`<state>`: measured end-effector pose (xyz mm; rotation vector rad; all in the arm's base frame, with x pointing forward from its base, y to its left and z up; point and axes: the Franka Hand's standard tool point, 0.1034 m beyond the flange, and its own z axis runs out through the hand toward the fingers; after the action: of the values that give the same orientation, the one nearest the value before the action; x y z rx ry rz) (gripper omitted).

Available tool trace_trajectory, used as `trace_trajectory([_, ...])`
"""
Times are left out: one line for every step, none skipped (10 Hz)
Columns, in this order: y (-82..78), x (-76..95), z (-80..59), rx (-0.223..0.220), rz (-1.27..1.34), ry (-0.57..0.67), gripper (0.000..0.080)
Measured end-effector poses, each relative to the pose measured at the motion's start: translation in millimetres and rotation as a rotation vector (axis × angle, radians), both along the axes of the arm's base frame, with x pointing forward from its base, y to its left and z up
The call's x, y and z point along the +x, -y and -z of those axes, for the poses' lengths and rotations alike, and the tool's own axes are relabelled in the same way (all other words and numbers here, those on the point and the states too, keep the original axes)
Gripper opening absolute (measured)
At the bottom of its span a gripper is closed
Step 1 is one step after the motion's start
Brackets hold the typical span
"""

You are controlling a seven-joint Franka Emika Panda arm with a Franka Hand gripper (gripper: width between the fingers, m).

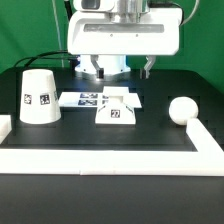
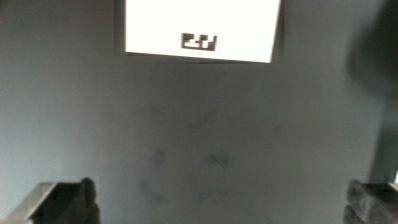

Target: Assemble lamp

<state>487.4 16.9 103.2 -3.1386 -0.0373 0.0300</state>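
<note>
1. Exterior view first: the black table [image 1: 150, 135] with its white rim wall [image 1: 100, 160] carries everything. The claw [image 2: 217, 200] hangs over the near side under the robot arm [image 1: 125, 35], empty.
2. The shade [image 1: 40, 95] stands narrow end up, farther from the camera than the claw and off to the exterior view's left, apart from the other parts.
3. The marker board [image 1: 85, 99] lies flat beyond the base from the claw; any move forward should pass above it, not drag across it.
4. The base [image 1: 116, 110] sits between that board and the claw. It is probably the first part to grasp: centre over it, square the jaws to its flat sides, then descend straight.
5. The bulb [image 1: 181, 110] rests well to the exterior view's right of the claw, near the wall. It looks likely to roll if nudged.
6. In the wrist view the fingers [image 2: 63, 200] are spread wide over bare table. A white tagged piece [image 2: 201, 30] lies ahead of them; whether it is board or base is unclear.
</note>
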Motion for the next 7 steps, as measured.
trace_trajectory([1.5, -0.5, 0.2, 0.003, -0.019, 0.001, 0.0699])
trace_trajectory([4.0, -9.3, 4.8, 0.008, -0.025, -0.005, 0.0699])
trace_trajectory([6.8, -25.6, 11.7, 0.011, -0.04, -0.017, 0.0699])
trace_trajectory([7.6, -35.4, 17.1, 0.016, -0.038, -0.02, 0.0699])
trace_trajectory([8.6, -44.0, 22.2, 0.015, -0.033, -0.031, 0.0699])
trace_trajectory([9.6, -46.7, 23.5, 0.015, -0.021, -0.037, 0.0699])
trace_trajectory([9.7, -46.4, 24.9, 0.015, -0.02, -0.036, 0.0699])
